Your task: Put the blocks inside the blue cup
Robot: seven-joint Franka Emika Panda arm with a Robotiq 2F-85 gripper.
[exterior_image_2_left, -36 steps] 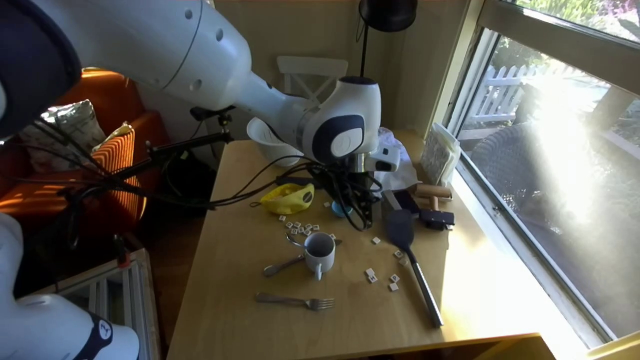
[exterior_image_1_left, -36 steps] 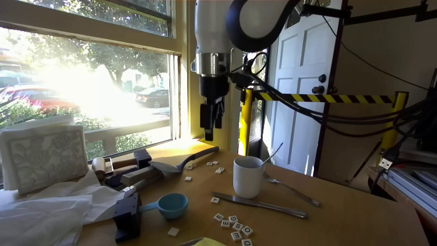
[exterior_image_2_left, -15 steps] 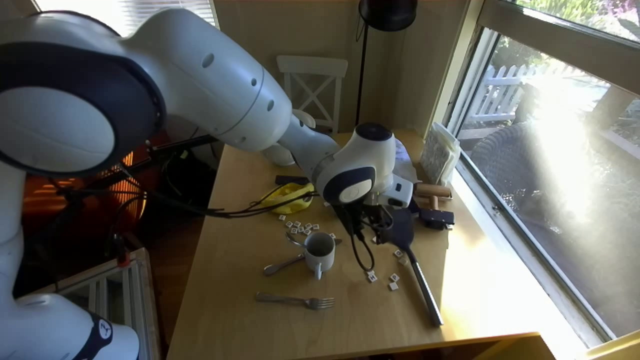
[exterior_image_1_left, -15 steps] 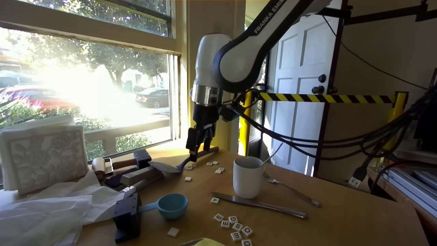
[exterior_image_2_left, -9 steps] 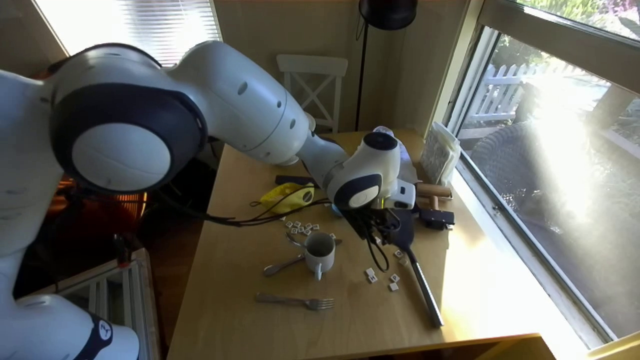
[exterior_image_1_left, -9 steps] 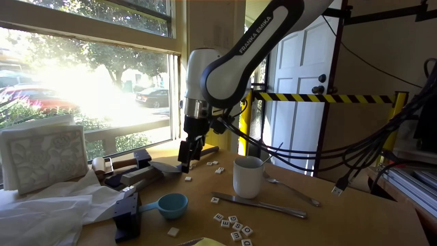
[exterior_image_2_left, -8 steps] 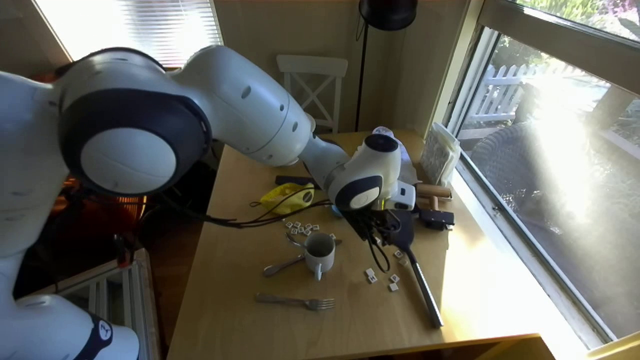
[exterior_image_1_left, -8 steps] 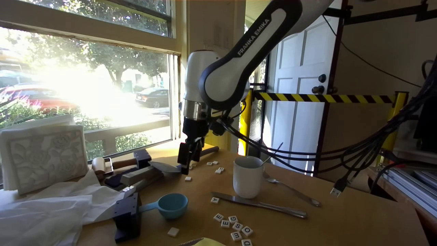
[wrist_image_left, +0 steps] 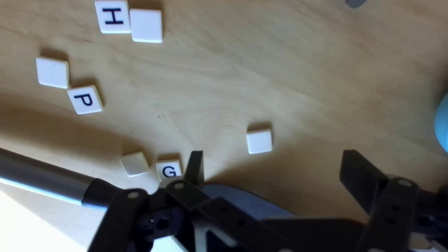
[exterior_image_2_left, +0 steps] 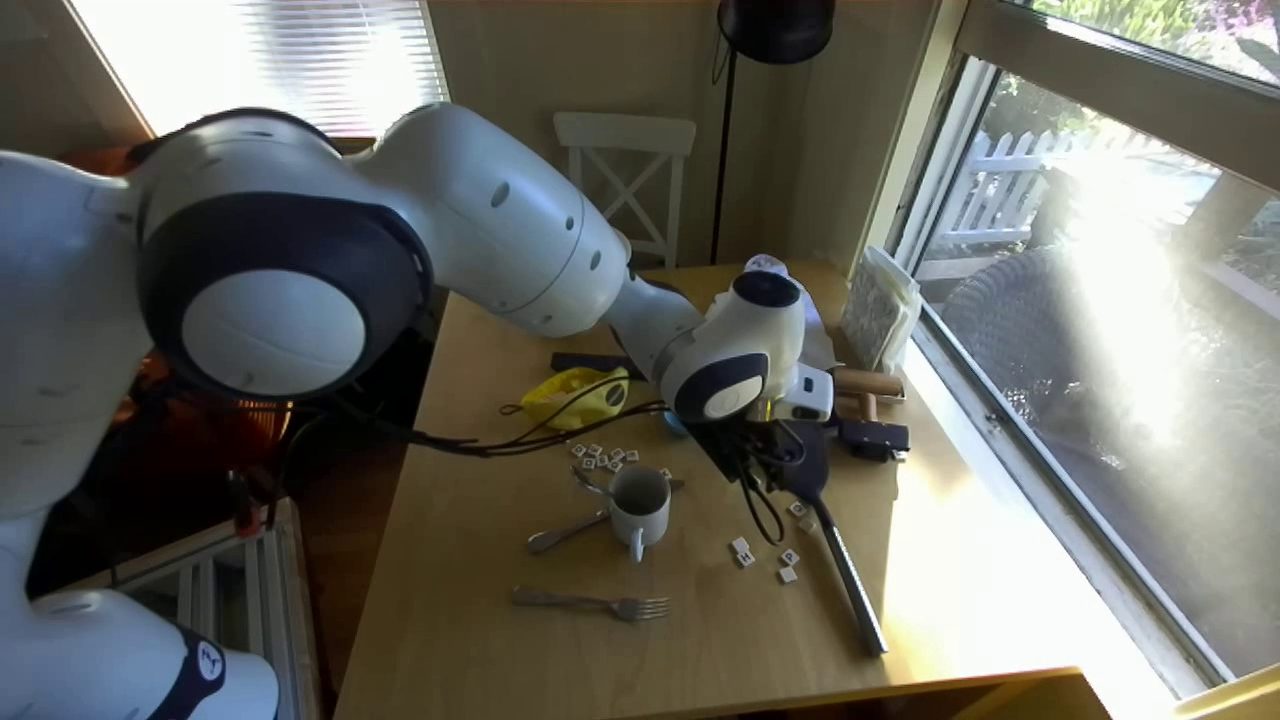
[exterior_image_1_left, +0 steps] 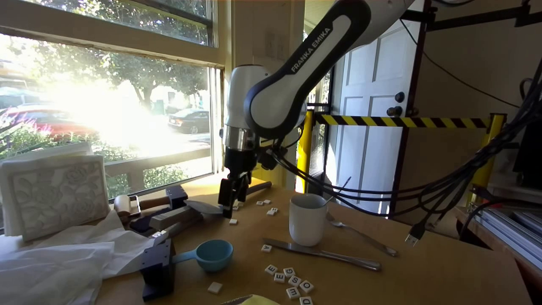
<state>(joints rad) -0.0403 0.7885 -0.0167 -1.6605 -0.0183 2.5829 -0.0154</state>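
My gripper (wrist_image_left: 273, 161) is open and empty, above the table, with its fingers spread wide. A blank white block (wrist_image_left: 259, 141) lies on the table just ahead of the gap between the fingertips; it also shows in an exterior view (exterior_image_1_left: 233, 221), below the gripper (exterior_image_1_left: 234, 204). Other blocks lie nearby: an H block (wrist_image_left: 113, 16), a P block (wrist_image_left: 85, 99) and a G block (wrist_image_left: 169, 169), partly behind a finger. More lettered blocks (exterior_image_1_left: 294, 280) lie near the mug. The blue cup (exterior_image_1_left: 214, 255) has its rim upward; its edge shows at the right in the wrist view (wrist_image_left: 442, 122).
A white mug (exterior_image_1_left: 308, 222) holds a utensil, with a knife (exterior_image_1_left: 330, 255) beside it. A long spatula (exterior_image_2_left: 845, 575) lies under and beside the gripper. A black block-shaped stand (exterior_image_1_left: 157, 271) touches the cup's handle. A yellow bag (exterior_image_2_left: 575, 398) lies on the table.
The arm has come down toward the table, and the gripper has moved over the blank white block. In the last half second it has moved only slightly. The blocks and cup have not moved.
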